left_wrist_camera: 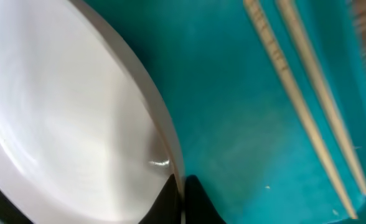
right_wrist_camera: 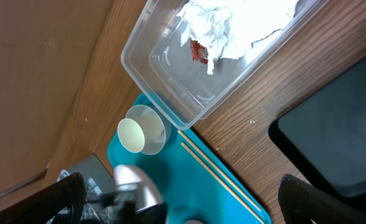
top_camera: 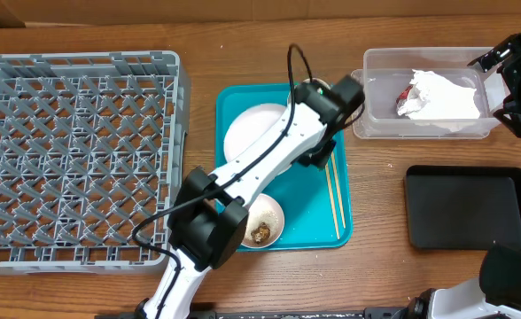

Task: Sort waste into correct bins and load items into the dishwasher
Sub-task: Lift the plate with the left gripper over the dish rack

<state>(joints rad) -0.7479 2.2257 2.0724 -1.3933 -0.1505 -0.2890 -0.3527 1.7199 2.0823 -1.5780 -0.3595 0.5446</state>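
In the overhead view the grey dish rack (top_camera: 74, 155) fills the table's 9 o'clock side, and nothing can be seen on its lattice floor. The teal tray (top_camera: 309, 213) lies at the centre. The black tray (top_camera: 464, 208) sits at 4 o'clock with nothing visible in it. The clear tub (top_camera: 380, 89) stands at 1 o'clock.

The left arm (top_camera: 260, 168) reaches from 7 o'clock across the teal tray. The pale plate (top_camera: 252, 128) rests at the tray's 11 o'clock corner. The left gripper (left_wrist_camera: 183, 202) has its jaws drawn close together, pinching the plate's rim on its 3 o'clock side.

The right gripper (top_camera: 507, 87) hangs at the tub's 3 o'clock end, its fingers (right_wrist_camera: 65, 199) spread wide and holding nothing.

Inside the tub lies the crumpled napkin (top_camera: 442, 96), with the red wrapper (right_wrist_camera: 199, 51) touching it at its 9 o'clock edge. The small bowl (top_camera: 269, 213) sits at the tray's 6 o'clock edge, with a brown scrap (top_camera: 260, 233) inside it. The white cup (right_wrist_camera: 142, 129) stands upright at the tray's 1 o'clock corner, just beside the tub. Two chopsticks (top_camera: 335, 199) lie side by side along the tray's 3 o'clock edge.
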